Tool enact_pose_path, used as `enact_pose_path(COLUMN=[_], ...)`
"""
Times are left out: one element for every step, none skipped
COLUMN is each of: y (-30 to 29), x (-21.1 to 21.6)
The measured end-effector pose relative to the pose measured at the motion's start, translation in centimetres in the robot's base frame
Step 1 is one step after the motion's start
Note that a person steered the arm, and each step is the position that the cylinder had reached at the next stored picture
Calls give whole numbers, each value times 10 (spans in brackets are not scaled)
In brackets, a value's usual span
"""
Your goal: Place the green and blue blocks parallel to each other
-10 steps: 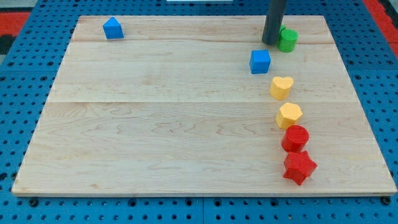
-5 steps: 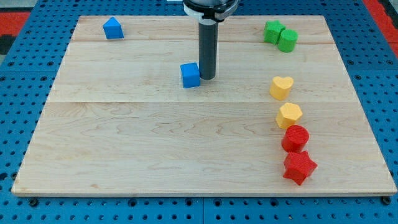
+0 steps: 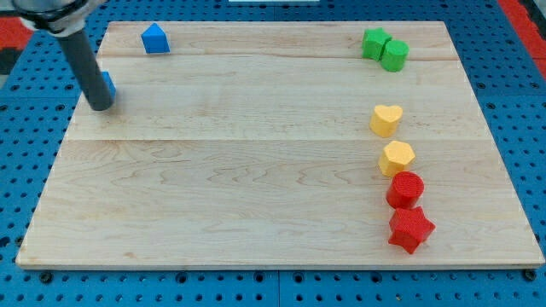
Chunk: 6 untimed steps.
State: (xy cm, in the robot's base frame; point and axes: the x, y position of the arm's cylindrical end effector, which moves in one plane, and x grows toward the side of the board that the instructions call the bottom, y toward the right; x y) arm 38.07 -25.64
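You find nothing to read here: no text, label, brand, number or sign stands on the desk (image 3: 256,196), on any of the coloured blocks, or on the blue pegboard (image 3: 26,170) around the desk.

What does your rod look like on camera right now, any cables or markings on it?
It shows as a plain, straight, dark grey cylinder running from the view's top left down to my tip. Above it sits a wider, darker collar with a pale rim, cut off by the frame. No cables, markings or labels are visible on the part that shows.
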Motion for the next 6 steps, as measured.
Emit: enact_pose_path(y=[0,-29,-46,-22,-3,13], x=[-15,0,-17,-40,-67,-55])
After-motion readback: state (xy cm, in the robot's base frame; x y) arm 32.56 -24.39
